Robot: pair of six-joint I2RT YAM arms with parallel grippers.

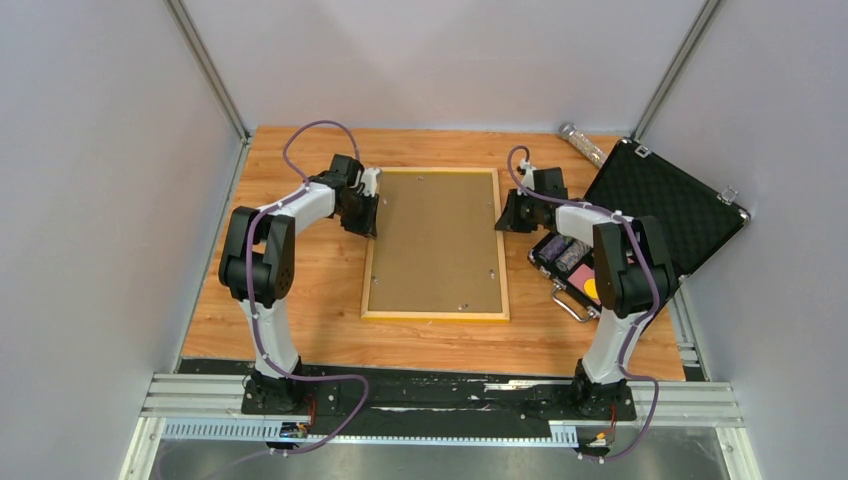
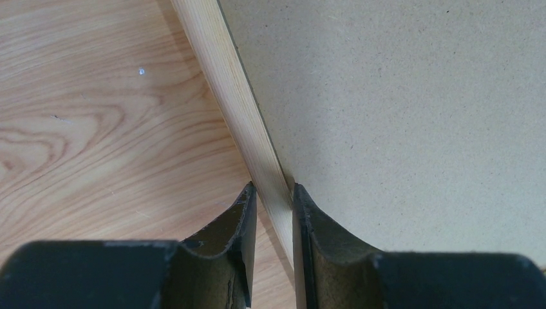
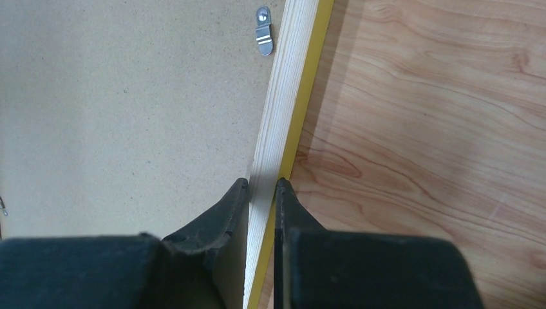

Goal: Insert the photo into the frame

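The frame [image 1: 435,316] lies face down in the middle of the table, its brown backing board [image 1: 435,240] facing up with small metal clips [image 3: 263,30]. My left gripper [image 1: 365,215] reaches down onto the frame's left rail [image 2: 232,84]; in the left wrist view my left gripper [image 2: 273,188] has a finger on each side of the pale wood, touching it. My right gripper [image 1: 508,215] is at the right rail [image 3: 283,109]; in the right wrist view my right gripper [image 3: 262,182] is closed tight on the yellow-edged strip. The photo is hidden from view.
An open black foam-lined case [image 1: 665,205] holding small items stands at the right, close behind my right arm. A glittery tube [image 1: 583,144] lies at the back right. Grey walls enclose the wooden table [image 1: 300,300] on three sides.
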